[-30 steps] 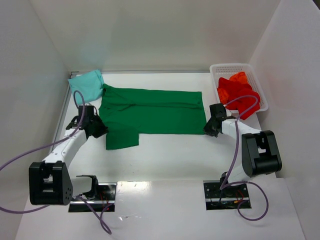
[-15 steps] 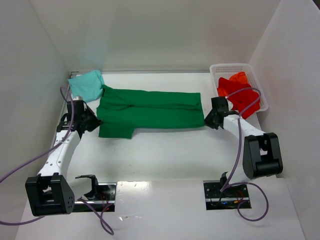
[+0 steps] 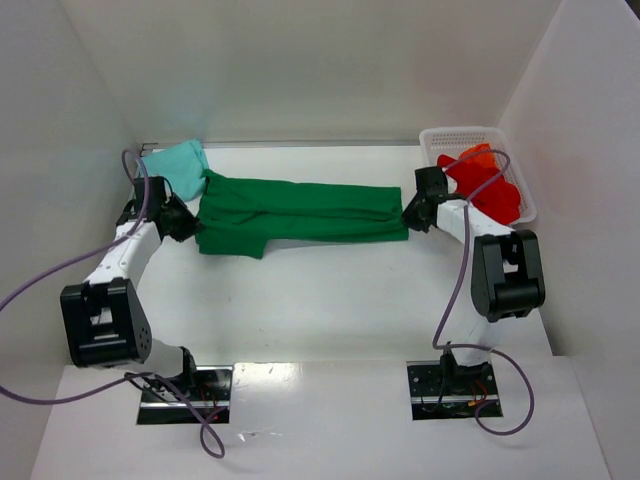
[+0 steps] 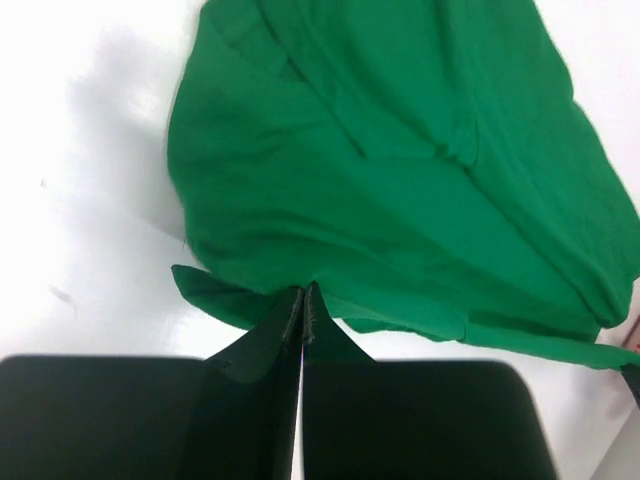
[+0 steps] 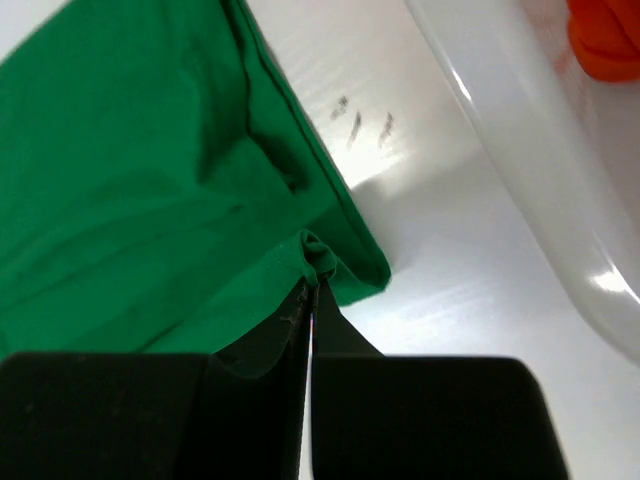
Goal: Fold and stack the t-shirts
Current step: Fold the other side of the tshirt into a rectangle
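left fingers [image 4: 293, 322]: pressed together on the near edge of the dark green t-shirt [image 3: 300, 212] at its left end; I see a tuck of green cloth pinched right at the tips.
right fingers [image 5: 300, 325]: closed tight on the same shirt's right-hand corner, with a small fold of hem caught between the tips.
dark green t-shirt: folded into a long band across the far half of the tabletop [image 3: 330, 300], spanning between my two arms; one sleeve flap juts toward me near the left end.
lift: I cannot tell whether the pinched edges are clear of the tabletop.
pale teal t-shirt [image 3: 175, 170]: lying in the far left corner, its edge meeting the green shirt's left end.
red t-shirts [image 3: 487, 190]: heaped in the white mesh basket [image 3: 452, 134] at the far right corner, just beyond the right fingers.
scuff marks [image 5: 357, 125]: three short dark streaks on the tabletop between the shirt's corner and the basket wall.
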`<control>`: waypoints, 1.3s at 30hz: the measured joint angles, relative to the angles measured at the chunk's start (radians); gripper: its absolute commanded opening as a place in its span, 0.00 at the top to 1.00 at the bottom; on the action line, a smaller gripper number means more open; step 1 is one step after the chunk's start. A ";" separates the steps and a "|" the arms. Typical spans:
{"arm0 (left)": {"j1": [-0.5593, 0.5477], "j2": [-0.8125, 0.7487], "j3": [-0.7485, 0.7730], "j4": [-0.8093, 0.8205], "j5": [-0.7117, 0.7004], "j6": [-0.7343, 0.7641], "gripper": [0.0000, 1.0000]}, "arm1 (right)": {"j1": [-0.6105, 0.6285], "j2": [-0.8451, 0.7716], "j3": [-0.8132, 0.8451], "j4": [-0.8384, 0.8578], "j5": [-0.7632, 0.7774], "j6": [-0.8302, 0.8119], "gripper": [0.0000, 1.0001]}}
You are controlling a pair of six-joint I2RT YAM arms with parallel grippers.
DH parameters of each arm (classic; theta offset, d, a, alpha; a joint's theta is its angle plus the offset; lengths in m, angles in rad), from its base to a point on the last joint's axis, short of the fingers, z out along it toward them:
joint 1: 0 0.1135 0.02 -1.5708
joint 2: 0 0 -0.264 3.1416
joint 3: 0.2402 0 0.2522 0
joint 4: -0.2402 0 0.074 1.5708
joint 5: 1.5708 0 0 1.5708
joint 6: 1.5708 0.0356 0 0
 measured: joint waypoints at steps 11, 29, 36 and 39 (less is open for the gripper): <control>0.039 0.279 0.249 0.065 0.108 0.050 1.00 | -0.008 0.140 0.161 0.006 -0.007 -0.004 1.00; 0.040 0.556 0.447 0.093 0.201 0.111 1.00 | -0.010 0.311 0.279 0.024 -0.023 -0.022 1.00; 0.040 0.598 0.512 0.090 0.222 0.136 0.98 | -0.010 0.312 0.307 0.030 -0.010 -0.023 1.00; 0.040 0.616 0.533 0.090 0.238 0.141 0.98 | -0.010 0.312 0.310 0.031 -0.003 -0.023 1.00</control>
